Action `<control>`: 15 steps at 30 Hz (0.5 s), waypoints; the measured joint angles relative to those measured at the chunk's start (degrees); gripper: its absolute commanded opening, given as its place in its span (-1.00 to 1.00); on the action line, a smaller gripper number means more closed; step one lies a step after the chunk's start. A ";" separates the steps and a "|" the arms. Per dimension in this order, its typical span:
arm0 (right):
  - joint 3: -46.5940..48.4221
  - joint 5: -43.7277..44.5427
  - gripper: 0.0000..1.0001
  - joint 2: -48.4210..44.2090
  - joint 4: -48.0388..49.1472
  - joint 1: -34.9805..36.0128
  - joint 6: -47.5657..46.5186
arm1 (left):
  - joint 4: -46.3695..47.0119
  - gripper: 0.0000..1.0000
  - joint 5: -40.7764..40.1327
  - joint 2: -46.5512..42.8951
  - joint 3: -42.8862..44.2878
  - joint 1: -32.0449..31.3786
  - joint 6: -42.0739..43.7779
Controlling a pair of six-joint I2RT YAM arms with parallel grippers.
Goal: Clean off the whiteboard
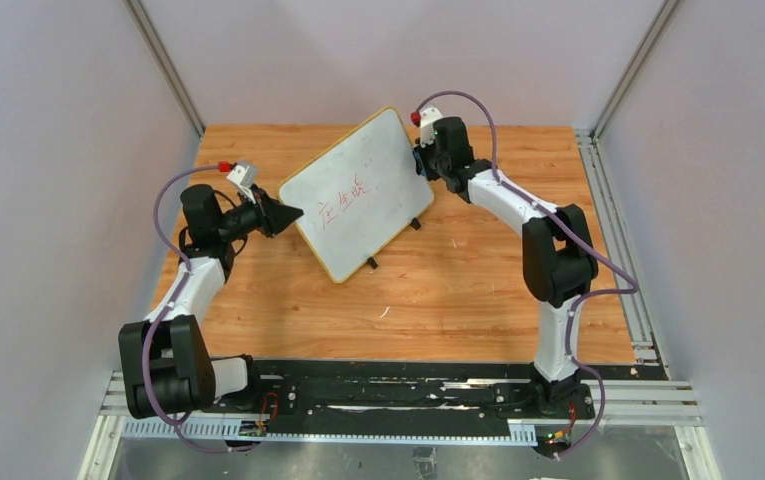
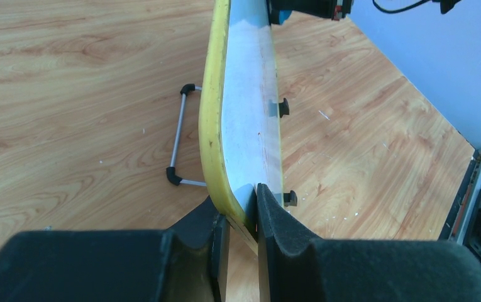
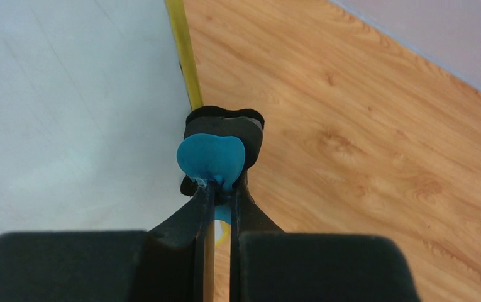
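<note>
The whiteboard point(image 1: 358, 195), white with a yellow rim, stands tilted at the middle of the table, with red characters point(image 1: 346, 192) on its face. My left gripper point(image 1: 286, 213) is shut on its left corner; in the left wrist view the fingers point(image 2: 269, 220) clamp the yellow rim point(image 2: 209, 119) edge-on. My right gripper point(image 1: 422, 160) is at the board's right edge, shut on a small blue eraser point(image 3: 211, 157) with a black pad. The eraser sits right at the rim point(image 3: 184, 50), next to the white face point(image 3: 68, 94).
A wire stand point(image 2: 178, 135) props the board from behind. Two small black feet point(image 1: 372, 263) point(image 1: 415, 224) rest on the wooden table point(image 1: 458, 290). Grey walls stand on three sides, with metal rails point(image 1: 618, 240) along the right.
</note>
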 measured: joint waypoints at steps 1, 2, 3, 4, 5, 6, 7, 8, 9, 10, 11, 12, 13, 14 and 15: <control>-1.22 0.39 -0.99 -0.35 0.20 0.00 0.07 | 0.00 -1.00 0.04 0.00 0.00 0.00 0.02; -2.43 0.57 -0.99 -0.70 0.20 0.00 0.20 | 0.00 -1.00 0.11 0.00 0.02 0.00 0.04; -3.58 0.76 -0.99 -0.96 0.17 0.00 0.31 | 0.00 -1.00 0.13 0.00 0.02 0.00 0.04; -4.52 0.92 -0.99 -1.07 0.13 0.00 0.42 | 0.00 -1.00 0.13 0.00 0.02 0.00 0.04; -5.38 1.03 -0.99 -1.25 0.13 0.00 0.52 | 0.00 -1.00 0.13 0.00 0.02 0.00 0.07; -6.03 1.07 -0.99 -1.42 0.09 0.00 0.61 | 0.00 -1.00 0.15 0.00 0.02 0.00 0.07; -6.97 1.11 -0.99 -1.75 0.04 0.00 0.79 | 0.00 -1.00 0.15 0.00 0.02 0.00 0.07; -7.52 1.18 -0.99 -2.03 -0.02 0.00 0.87 | 0.00 -1.00 0.20 0.00 0.02 0.00 0.13; -7.98 1.27 -0.99 -2.32 -0.04 0.00 0.98 | 0.00 -1.00 0.26 0.00 0.02 0.00 0.26; -8.24 1.38 -0.99 -2.56 -0.20 0.00 1.07 | 0.00 -1.00 0.37 0.00 0.02 0.00 0.37; -8.31 1.42 -0.99 -2.67 -0.28 0.00 1.14 | -0.02 -1.00 0.44 0.00 0.02 0.00 0.46; -8.31 1.46 -0.99 -2.78 -0.37 0.00 1.14 | -0.02 -1.00 0.50 0.00 0.02 0.00 0.50; -8.31 1.51 -0.99 -2.86 -0.46 0.00 1.14 | -0.02 -1.00 0.52 0.00 0.02 0.00 0.52; -8.28 1.60 -0.99 -2.89 -0.59 0.00 1.14 | -0.02 -1.00 0.55 0.00 0.02 0.00 0.55; -8.22 1.64 -0.99 -2.91 -0.79 0.00 1.14 | -0.02 -1.00 0.57 0.00 0.02 0.00 0.59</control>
